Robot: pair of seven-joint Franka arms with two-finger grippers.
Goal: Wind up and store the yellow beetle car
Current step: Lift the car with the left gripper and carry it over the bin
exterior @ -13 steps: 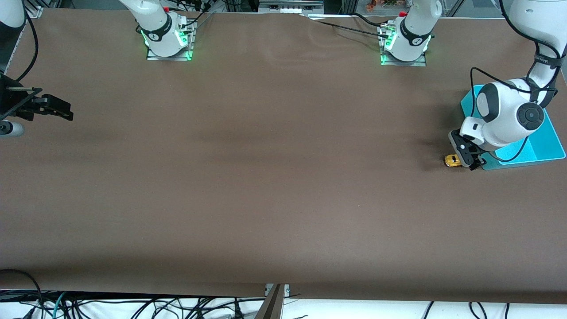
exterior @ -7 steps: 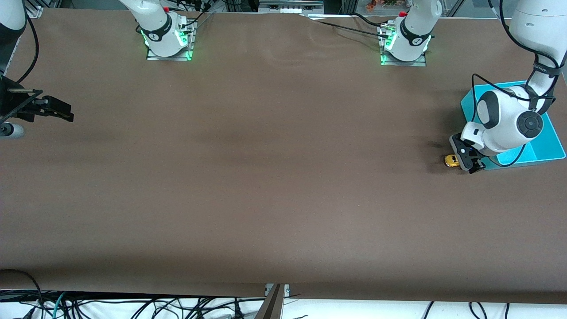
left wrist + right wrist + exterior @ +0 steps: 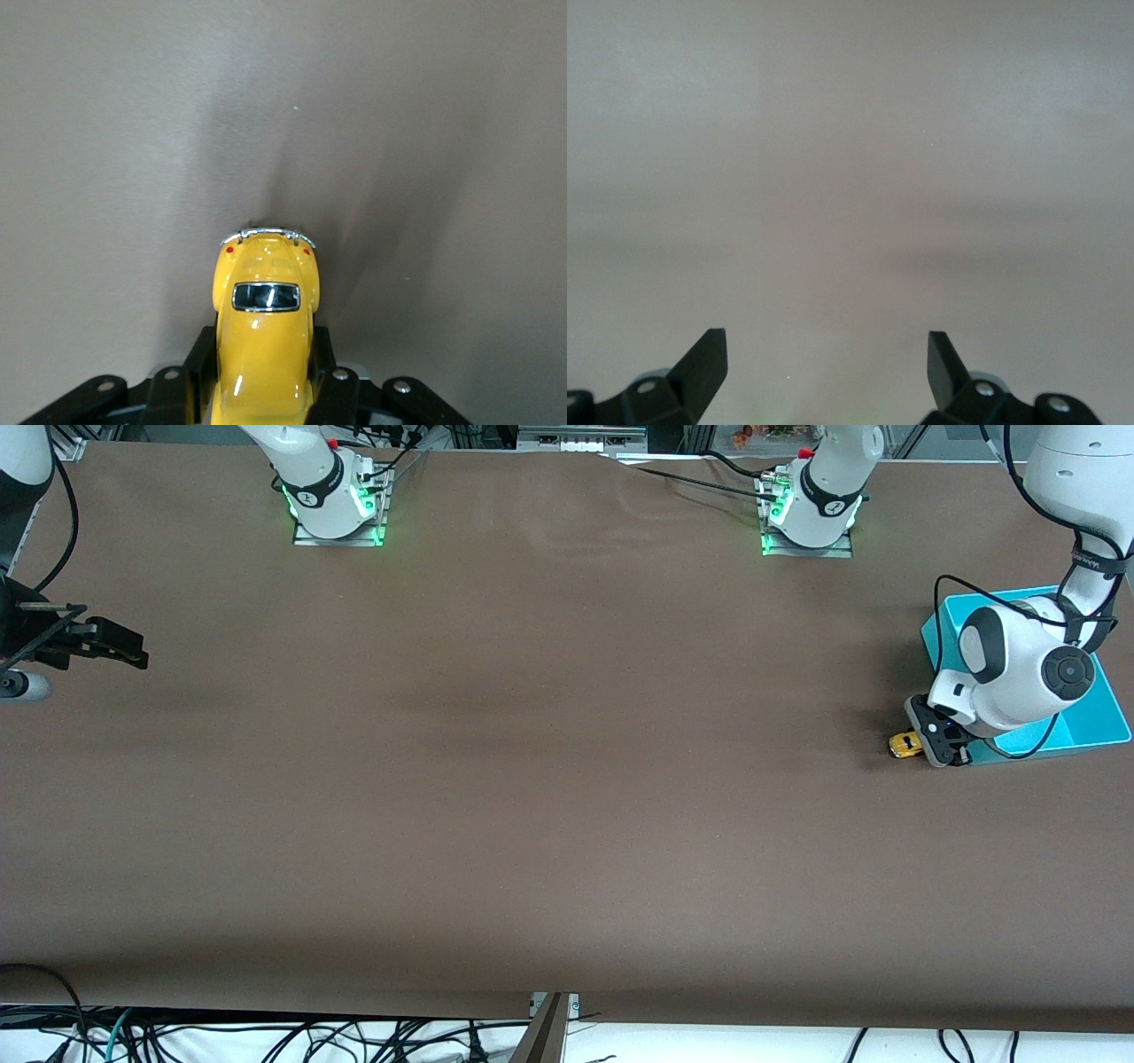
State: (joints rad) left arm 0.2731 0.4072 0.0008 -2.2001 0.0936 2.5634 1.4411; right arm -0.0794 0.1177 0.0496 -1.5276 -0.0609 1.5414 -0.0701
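Note:
The yellow beetle car (image 3: 903, 745) stands on the brown table at the left arm's end, right beside the teal bin (image 3: 1094, 722). My left gripper (image 3: 932, 746) is down at the table and shut on the car. In the left wrist view the car (image 3: 264, 292) sits with its roof and rear window showing, and the black fingers (image 3: 197, 359) press against both of its sides. My right gripper (image 3: 120, 644) waits open over the table at the right arm's end. Its fingertips (image 3: 709, 354) stand wide apart with nothing between them.
The teal bin is open-topped, and the left arm's wrist (image 3: 1019, 664) hangs over its corner nearest the car. The two arm bases (image 3: 337, 500) stand at the table's edge farthest from the front camera. Cables (image 3: 266, 1036) lie below the near edge.
The left gripper's fingers have closed onto the yellow car, which stayed where it was. The left wrist shifted slightly toward the bin. The right arm has not moved.

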